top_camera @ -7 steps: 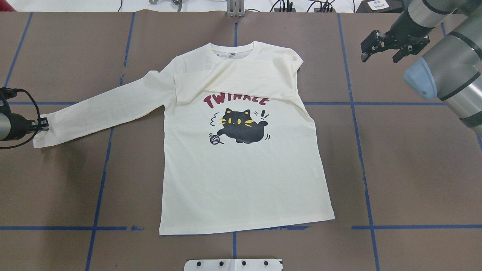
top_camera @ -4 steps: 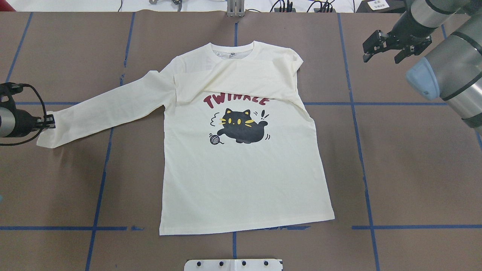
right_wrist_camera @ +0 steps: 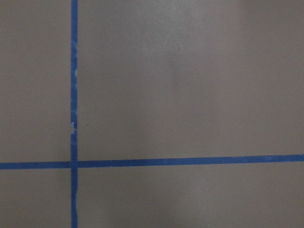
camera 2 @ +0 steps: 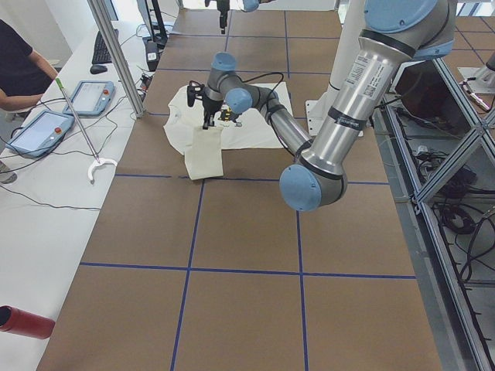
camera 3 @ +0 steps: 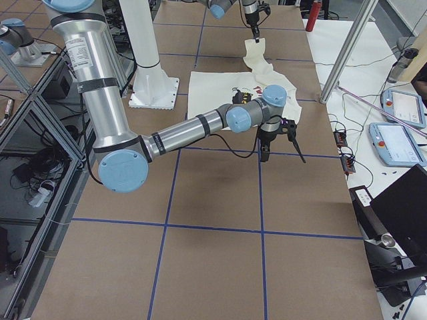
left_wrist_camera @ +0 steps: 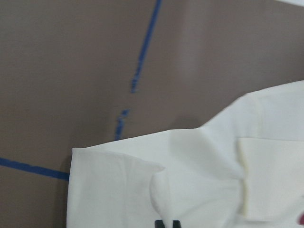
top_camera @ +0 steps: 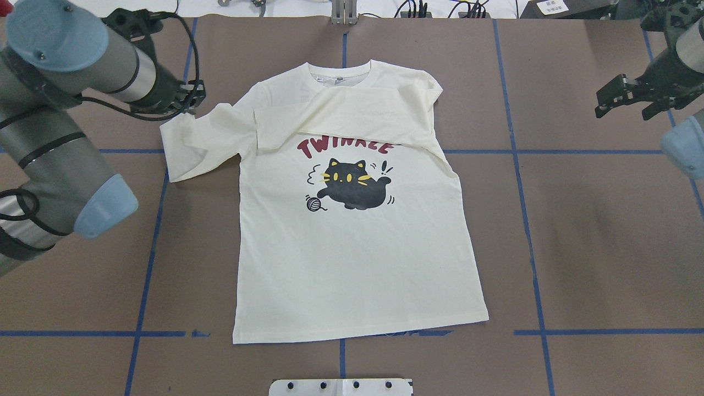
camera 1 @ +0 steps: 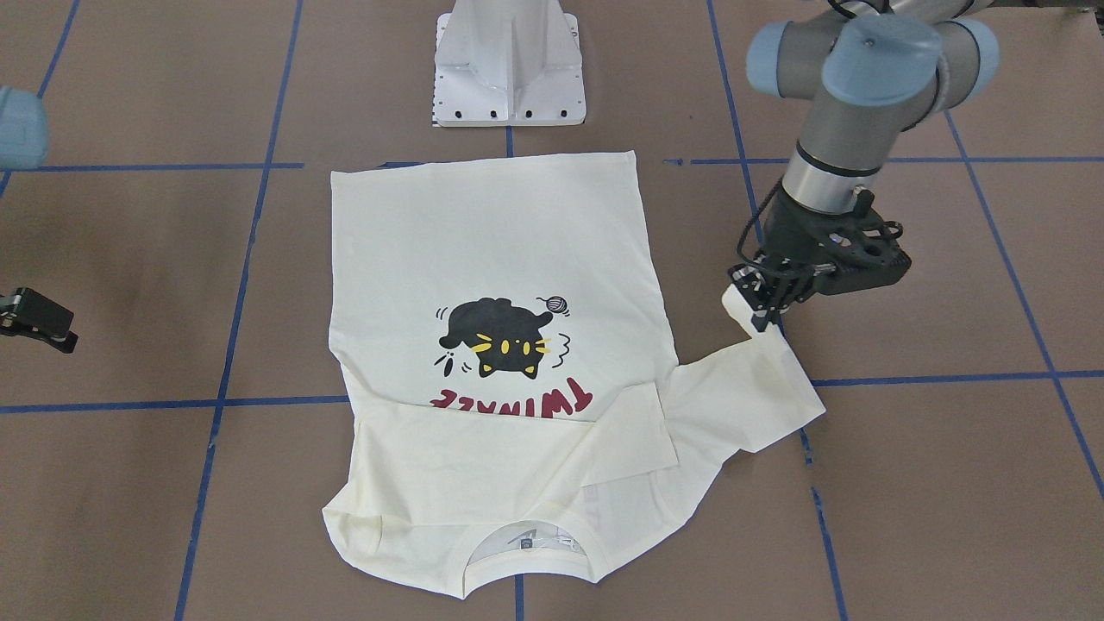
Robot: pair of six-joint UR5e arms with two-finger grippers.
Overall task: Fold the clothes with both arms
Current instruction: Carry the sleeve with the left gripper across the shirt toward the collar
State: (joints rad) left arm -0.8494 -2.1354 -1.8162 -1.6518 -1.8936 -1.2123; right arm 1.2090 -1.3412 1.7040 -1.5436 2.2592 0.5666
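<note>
While the left gripper [camera 1: 764,309] hangs just off the shirt's shoulder: jaws pinched shut on the cuff of the loose sleeve [top_camera: 187,144], which droops from them, doubled back on itself.
Right gripper [top_camera: 624,109]: jaws apart, nothing in them, moving over bare table [top_camera: 577,231] well away from the shirt.
T-shirt [top_camera: 352,258]: flat, print side up, middle of the table, hem toward the white base [camera 1: 509,69], collar on the far side.
Folded sleeve [top_camera: 352,118]: already laid across the chest, covering the top of the TWINKLE lettering [top_camera: 345,147].
Step in hand: second sleeve fold, i'd say. One sleeve is in, and this one is gripped but not yet placed.
Next move: carry the cuff over the chest so it lands on the folded sleeve, come down low, then let go. Drop it from too high and it'll bunch.
Not sure: how far the cuff is off the table. The left wrist cam only shows the fingertips at its bottom edge.
Count: one shirt, two sleeves, two grippers, two arms (left arm [top_camera: 44,137], right arm [top_camera: 687,47]).
</note>
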